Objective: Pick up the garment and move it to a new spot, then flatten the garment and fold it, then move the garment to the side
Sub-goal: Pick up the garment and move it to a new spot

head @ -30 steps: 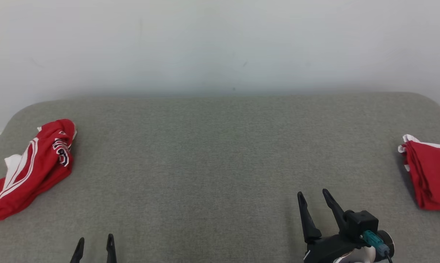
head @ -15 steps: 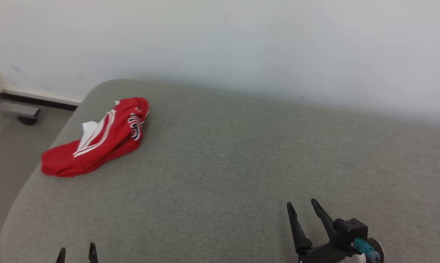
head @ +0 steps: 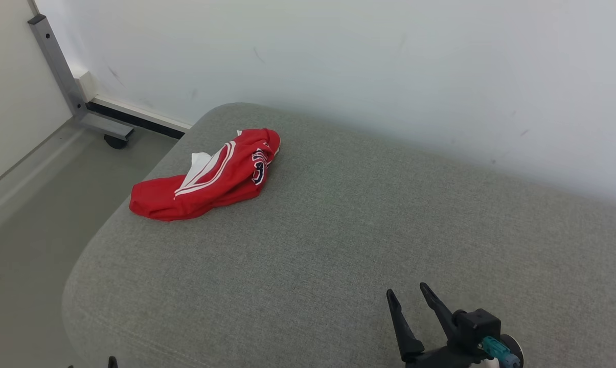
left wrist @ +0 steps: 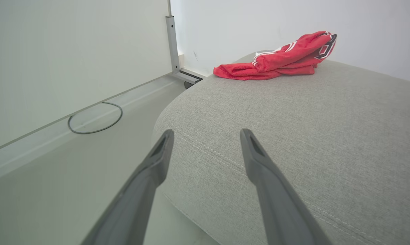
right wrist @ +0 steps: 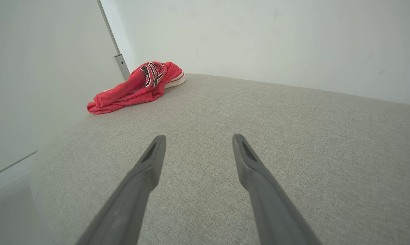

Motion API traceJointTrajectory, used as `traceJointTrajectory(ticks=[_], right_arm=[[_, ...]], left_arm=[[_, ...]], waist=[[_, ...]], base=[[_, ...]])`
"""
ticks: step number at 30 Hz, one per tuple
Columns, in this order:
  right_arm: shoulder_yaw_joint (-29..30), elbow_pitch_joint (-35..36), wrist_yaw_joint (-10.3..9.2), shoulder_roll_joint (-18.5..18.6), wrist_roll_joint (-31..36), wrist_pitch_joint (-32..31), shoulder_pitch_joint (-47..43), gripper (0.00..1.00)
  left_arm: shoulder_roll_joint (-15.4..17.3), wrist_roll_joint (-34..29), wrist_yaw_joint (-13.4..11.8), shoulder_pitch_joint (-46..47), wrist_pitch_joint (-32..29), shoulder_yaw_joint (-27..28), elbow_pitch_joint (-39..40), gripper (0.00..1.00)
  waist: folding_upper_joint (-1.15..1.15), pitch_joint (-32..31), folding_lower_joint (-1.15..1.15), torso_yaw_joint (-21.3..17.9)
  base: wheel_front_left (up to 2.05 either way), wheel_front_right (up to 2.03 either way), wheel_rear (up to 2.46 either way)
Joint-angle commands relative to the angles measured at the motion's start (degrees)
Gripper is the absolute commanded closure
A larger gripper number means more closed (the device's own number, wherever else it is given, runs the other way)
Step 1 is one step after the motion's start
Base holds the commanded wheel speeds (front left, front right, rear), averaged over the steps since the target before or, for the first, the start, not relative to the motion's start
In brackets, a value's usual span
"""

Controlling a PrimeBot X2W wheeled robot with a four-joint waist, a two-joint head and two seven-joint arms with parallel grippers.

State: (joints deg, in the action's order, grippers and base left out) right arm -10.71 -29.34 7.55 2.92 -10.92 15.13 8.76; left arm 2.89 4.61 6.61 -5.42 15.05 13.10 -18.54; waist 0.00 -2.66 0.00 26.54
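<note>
The garment (head: 210,176) is a crumpled red jersey with white stripes and dark lettering, lying near the left end of the grey upholstered surface (head: 369,240). From the left wrist the garment (left wrist: 279,58) lies far ahead, and from the right wrist the garment (right wrist: 136,86) sits far ahead to the left. My right gripper (head: 407,294) stands open at the lower right, well away from the cloth, with nothing between its fingers. My left gripper (left wrist: 206,134) is open and empty, hovering at the surface's left front corner. One tip of the left gripper (head: 112,362) pokes up at the bottom edge.
A white wall (head: 389,66) runs behind the surface. Left of it lies bare floor (head: 26,214), a metal frame leg with a caster (head: 114,141), and a dark cable loop (left wrist: 94,119) on the floor. The surface's left edge (head: 90,255) drops off rounded.
The head camera has turned left, so the whole picture shifted: the garment now shows nearer the middle, and the red cloth at the right has left the picture. Both grippers stay open.
</note>
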Motion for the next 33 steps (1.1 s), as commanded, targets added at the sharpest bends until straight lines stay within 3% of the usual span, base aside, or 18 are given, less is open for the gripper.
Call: traceJointTrajectory(ticks=[1,9,17,25,33], right_arm=[[-0.37,0.09,-0.14,-0.05,-0.17,-0.01,-0.34,0.0],[-0.03,0.21,-0.14,-0.05,1.29,-0.01,0.67,0.0],[0.57,1.26,-0.14,-0.04,3.86,-0.01,2.83,0.0],[1.07,3.44,-0.14,1.45,5.77,-0.02,5.77,0.0],[0.74,7.46,-0.14,3.77,5.31,-0.02,8.58,0.0]], left_arm=[[-0.01,0.58,0.27,0.0,0.18,0.37,-0.25,0.0],[0.13,2.93,0.75,3.18,0.18,0.48,-1.44,0.0],[3.51,5.26,0.79,10.15,0.18,-0.22,-3.71,0.0],[12.04,11.4,0.8,22.42,0.18,-7.65,-8.43,0.0],[19.43,17.69,0.81,35.12,-0.81,-11.24,-18.03,0.0]], waist=[[0.0,0.1,0.0,0.04],[0.0,2.7,0.0,-3.09],[0.0,7.67,0.0,-7.04],[0.0,14.66,0.0,-11.34],[0.0,20.6,0.0,-16.0]], base=[[0.0,0.0,0.0],[0.0,0.0,0.0],[0.0,0.0,0.0],[0.0,0.0,0.0],[0.0,0.0,0.0]])
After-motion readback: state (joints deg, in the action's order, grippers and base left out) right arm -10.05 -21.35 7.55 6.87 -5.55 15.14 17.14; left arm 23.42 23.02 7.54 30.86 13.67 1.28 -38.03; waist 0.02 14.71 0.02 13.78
